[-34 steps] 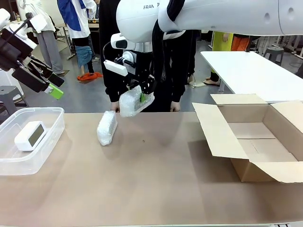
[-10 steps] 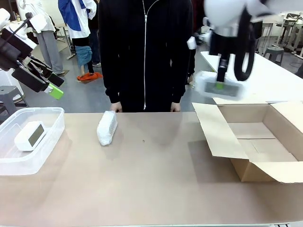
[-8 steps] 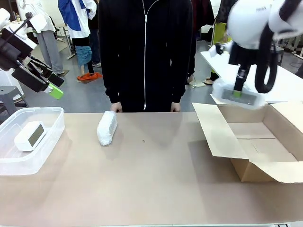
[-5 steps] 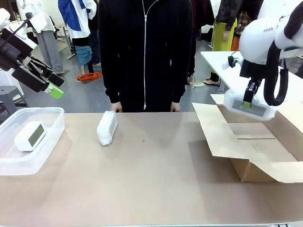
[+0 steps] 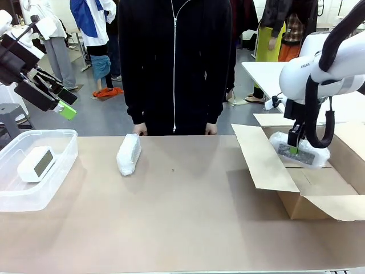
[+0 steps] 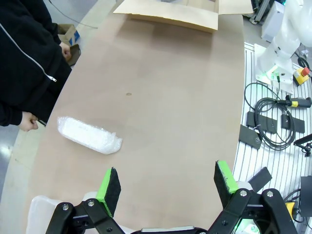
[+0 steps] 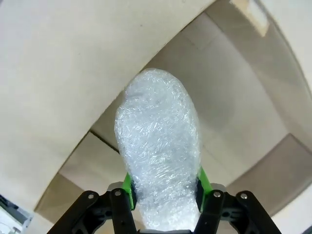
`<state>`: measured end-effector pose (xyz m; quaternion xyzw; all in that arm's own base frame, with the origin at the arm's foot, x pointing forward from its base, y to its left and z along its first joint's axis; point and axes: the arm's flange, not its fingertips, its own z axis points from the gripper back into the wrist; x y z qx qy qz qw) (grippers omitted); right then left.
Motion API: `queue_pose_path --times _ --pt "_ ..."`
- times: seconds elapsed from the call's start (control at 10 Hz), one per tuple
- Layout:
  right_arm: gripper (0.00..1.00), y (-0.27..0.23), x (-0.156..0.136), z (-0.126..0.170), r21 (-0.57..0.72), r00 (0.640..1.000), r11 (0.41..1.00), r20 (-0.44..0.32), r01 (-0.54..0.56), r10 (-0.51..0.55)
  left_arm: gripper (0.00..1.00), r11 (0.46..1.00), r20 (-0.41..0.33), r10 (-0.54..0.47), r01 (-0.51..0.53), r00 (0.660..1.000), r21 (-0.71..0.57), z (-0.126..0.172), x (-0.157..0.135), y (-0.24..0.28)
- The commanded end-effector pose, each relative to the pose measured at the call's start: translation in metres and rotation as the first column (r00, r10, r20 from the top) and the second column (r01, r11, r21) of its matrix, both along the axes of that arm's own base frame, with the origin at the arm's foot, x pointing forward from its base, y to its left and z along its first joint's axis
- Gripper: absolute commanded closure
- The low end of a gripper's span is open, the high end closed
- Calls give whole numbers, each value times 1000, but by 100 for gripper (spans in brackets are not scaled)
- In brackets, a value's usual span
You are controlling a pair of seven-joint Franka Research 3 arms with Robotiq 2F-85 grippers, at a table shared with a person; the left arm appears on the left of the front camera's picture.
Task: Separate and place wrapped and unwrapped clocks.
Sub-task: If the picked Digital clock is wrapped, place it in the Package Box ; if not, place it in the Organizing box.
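My right gripper [image 5: 294,149] is shut on a bubble-wrapped clock [image 5: 308,152] and holds it inside the open cardboard box [image 5: 319,197] at the table's right. In the right wrist view the wrapped clock [image 7: 158,146] sits between the green pads, over the box's floor. A second wrapped clock [image 5: 129,153] lies on the table in front of the person; it shows as a white bundle [image 6: 90,136] in the left wrist view. The bare white clock [image 5: 36,163] rests in a clear tub [image 5: 64,165] at far left. My left gripper [image 5: 64,107] hangs open, high above the tub, its jaws wide apart [image 6: 168,181].
A person in a black zipped jacket [image 5: 174,63] stands at the far edge, hands at the table's rim. The box's left flap [image 5: 259,160] leans out toward the table's middle. A white table [image 5: 296,85] stands behind the box. Cables lie on the metal platform beside the table.
My right arm has carried the wrapped clock from above the table's far middle rightward and down, into the box. The left arm, tub and other bundle have not moved.
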<state>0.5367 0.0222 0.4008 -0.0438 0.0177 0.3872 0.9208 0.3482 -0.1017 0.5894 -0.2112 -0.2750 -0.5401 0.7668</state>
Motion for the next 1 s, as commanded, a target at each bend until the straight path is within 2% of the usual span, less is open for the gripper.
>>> queue_pose_path --times 0.0,0.1,0.7,0.9 --pt "47 9 10 0 -58 998 996 29 62 -60 0 1000 -11 1 -1 1000 -10 2 0 -1" --pt "0 8 10 -2 -39 997 997 50 68 -66 0 1000 -11 1 -1 1000 -10 2 0 -1" --pt "0 -1 4 20 61 998 998 51 25 -28 0 1000 -11 1 -1 1000 -10 2 0 -1" --pt "0 4 4 33 158 998 987 62 16 -26 0 1000 -11 1 -1 1000 -10 2 0 -1"
